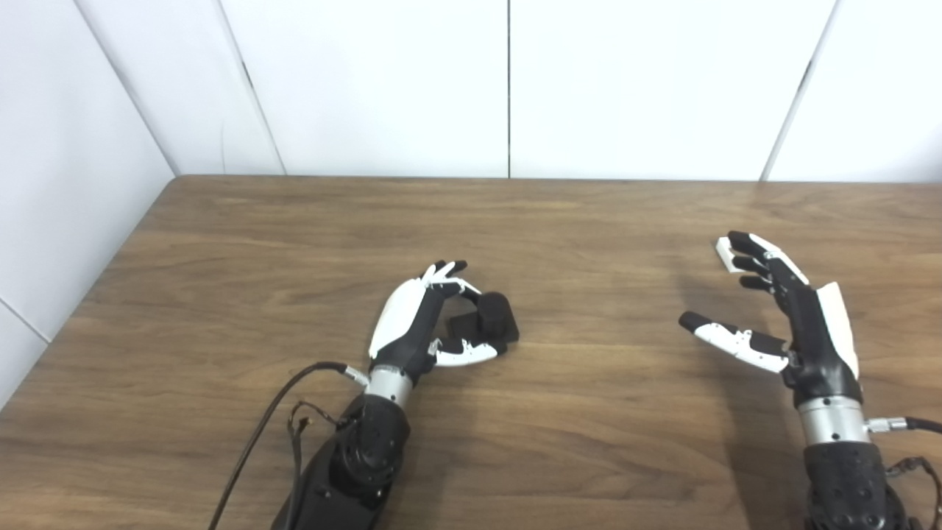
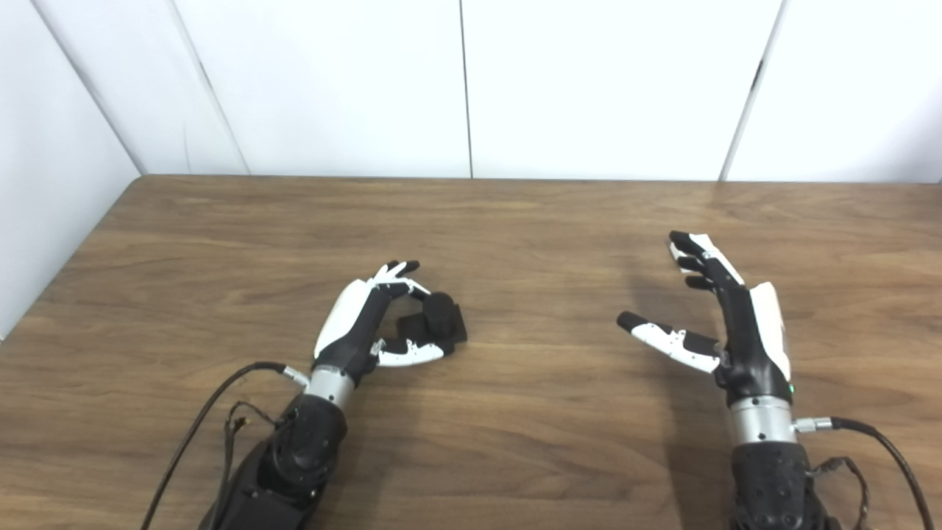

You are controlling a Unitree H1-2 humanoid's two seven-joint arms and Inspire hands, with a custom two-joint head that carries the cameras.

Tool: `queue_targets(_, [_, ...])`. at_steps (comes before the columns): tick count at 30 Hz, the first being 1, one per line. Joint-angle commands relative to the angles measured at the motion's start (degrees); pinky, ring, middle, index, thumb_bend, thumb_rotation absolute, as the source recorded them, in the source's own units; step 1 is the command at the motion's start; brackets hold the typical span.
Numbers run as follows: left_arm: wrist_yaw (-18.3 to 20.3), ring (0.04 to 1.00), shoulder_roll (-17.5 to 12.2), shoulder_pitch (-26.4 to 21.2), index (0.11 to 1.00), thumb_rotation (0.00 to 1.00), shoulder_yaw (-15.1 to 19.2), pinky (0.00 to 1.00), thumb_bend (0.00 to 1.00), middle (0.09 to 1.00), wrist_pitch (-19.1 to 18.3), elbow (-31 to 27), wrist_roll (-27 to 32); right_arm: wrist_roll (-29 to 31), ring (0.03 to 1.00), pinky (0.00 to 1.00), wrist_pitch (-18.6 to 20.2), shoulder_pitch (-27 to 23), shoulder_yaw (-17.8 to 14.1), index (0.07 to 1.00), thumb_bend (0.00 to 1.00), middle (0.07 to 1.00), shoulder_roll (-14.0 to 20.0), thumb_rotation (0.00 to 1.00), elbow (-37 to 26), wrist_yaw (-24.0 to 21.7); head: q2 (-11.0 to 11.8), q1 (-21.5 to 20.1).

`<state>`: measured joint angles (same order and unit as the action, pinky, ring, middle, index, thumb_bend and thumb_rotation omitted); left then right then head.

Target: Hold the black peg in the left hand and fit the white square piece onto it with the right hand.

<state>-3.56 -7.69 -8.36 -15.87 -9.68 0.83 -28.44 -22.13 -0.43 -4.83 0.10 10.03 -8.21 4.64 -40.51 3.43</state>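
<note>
The black peg (image 1: 494, 316), a short round post on a flat square base, rests on the wooden table (image 1: 589, 221) a little left of centre. My left hand (image 1: 423, 324) curls around it from the left: its fingers arch over the post's far side and the thumb presses the near edge of the base. My right hand (image 1: 787, 316) hovers over the right side of the table, open, fingers spread and thumb pointing left, with nothing in it. The white square piece shows by that hand's fingertips in both views.
White wall panels (image 1: 508, 88) close off the table's far edge and left side. Loose black cables (image 1: 265, 427) trail from my left wrist, and another cable (image 2: 876, 442) from my right wrist.
</note>
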Motion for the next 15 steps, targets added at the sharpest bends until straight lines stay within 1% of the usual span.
queue_targets(1, [1.7, 1.000, 0.7, 0.8, 0.486, 0.08, -1.0, 1.00, 0.52, 0.948, -0.6, -2.0, -0.2, -0.4, 0.798, 0.74, -0.8, -2.4, 0.1, 0.824, 0.77, 0.836, -0.1, 0.30, -2.5, 0.5, -0.1, 0.0])
queue_targets(7, [2.9, 1.000, 1.9, 2.3, 0.486, 0.08, -2.3, 1.00, 0.52, 0.950, -1.4, -4.5, -1.0, -0.2, 0.797, 0.74, -0.3, -2.5, -0.1, 0.821, 0.78, 0.834, -0.2, 0.30, -3.0, 0.3, -0.6, -0.8])
queue_targets(10, [3.6, 1.000, 2.3, 2.8, 0.486, 0.08, -2.9, 1.00, 0.52, 0.954, -1.8, -5.3, -1.5, -0.3, 0.800, 0.74, 0.6, -2.4, -0.1, 0.824, 0.77, 0.837, -0.2, 0.30, -3.8, 0.1, -1.0, -1.5])
queue_targets(15, [4.2, 1.000, 2.6, 3.4, 0.487, 0.08, -4.2, 1.00, 0.52, 0.953, -1.8, -5.7, -2.4, 0.1, 0.800, 0.74, -0.3, -2.4, -0.1, 0.822, 0.77, 0.839, 0.1, 0.29, -3.5, 0.2, -1.2, -1.9])
